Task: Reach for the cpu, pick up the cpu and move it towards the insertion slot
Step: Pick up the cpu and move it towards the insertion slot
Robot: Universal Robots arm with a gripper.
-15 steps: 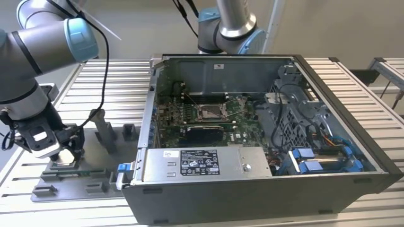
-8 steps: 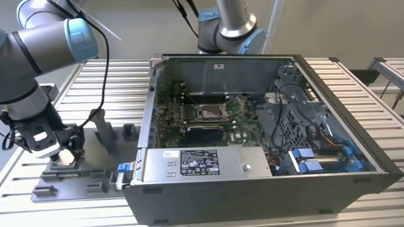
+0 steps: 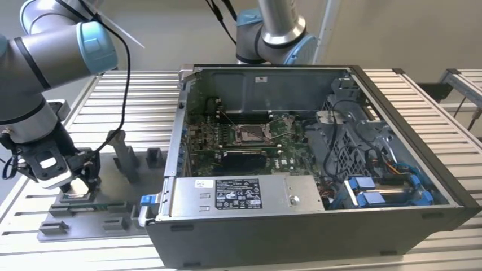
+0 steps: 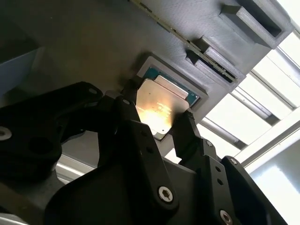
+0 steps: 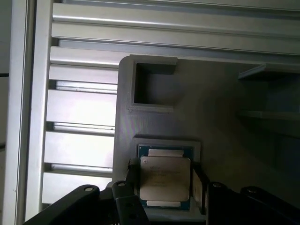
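The open computer case [image 3: 316, 226] stands on the slatted table [image 3: 429, 118], with the grey tray [image 3: 113, 195] beside it. The gripper [image 3: 74, 187] is low over the tray's outer edge. The insertion slot [image 3: 251, 134] lies well apart, inside the case. The cpu [image 5: 165, 180] sits in the tray's recess, with the fingers [image 5: 133, 174] open on either side of it.

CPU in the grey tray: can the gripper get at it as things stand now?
Probably yes. The gripper hangs right over the cpu, which lies flat and uncovered in its pocket of the tray. Nothing stands between them in both wrist views.
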